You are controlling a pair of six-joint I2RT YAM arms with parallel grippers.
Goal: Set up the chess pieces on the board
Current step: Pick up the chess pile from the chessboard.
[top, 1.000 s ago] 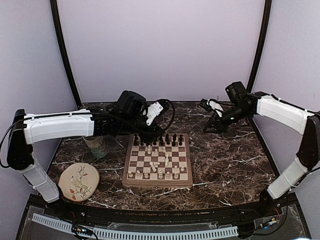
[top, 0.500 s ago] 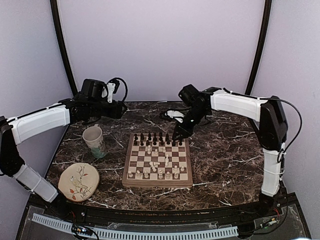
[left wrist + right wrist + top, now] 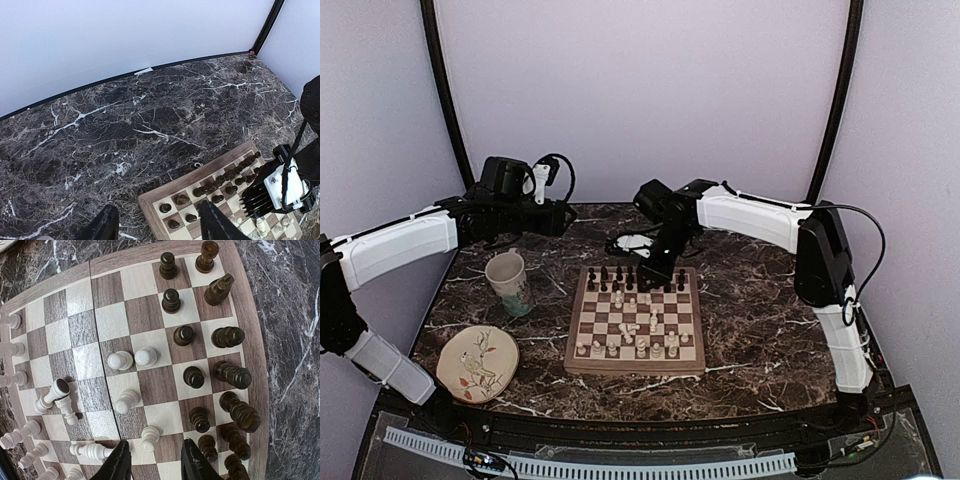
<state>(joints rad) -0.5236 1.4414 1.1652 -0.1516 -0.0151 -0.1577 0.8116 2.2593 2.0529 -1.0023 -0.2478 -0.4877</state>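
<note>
Right claw (image 3: 155, 450): hangs released over the far rows of the board (image 3: 145, 315), jaws apart, grasps nothing. Shows a cream pawn (image 3: 149, 436) standing on the square just ahead of the gap between the fingers (image 3: 120, 462).

Left claw (image 3: 160, 227): likewise released, jaws spread with only counter and board corner beneath. Hovers well off the board, out to the left and behind the mug (image 3: 507, 280).

The board: lies flat near the middle of the counter (image 3: 760, 310), square to the near edge.

The chess pieces: all on the board. Dark pieces (image 3: 227, 337) crowd the two far rows, mostly upright. Cream pieces (image 3: 132, 360) line the near rows, with several scattered mid-board. Among those, one tipped over (image 3: 52, 392) and another flat on its side (image 3: 90, 451).

Plate (image 3: 477, 362): rests at the near left, apart from the board.
</note>
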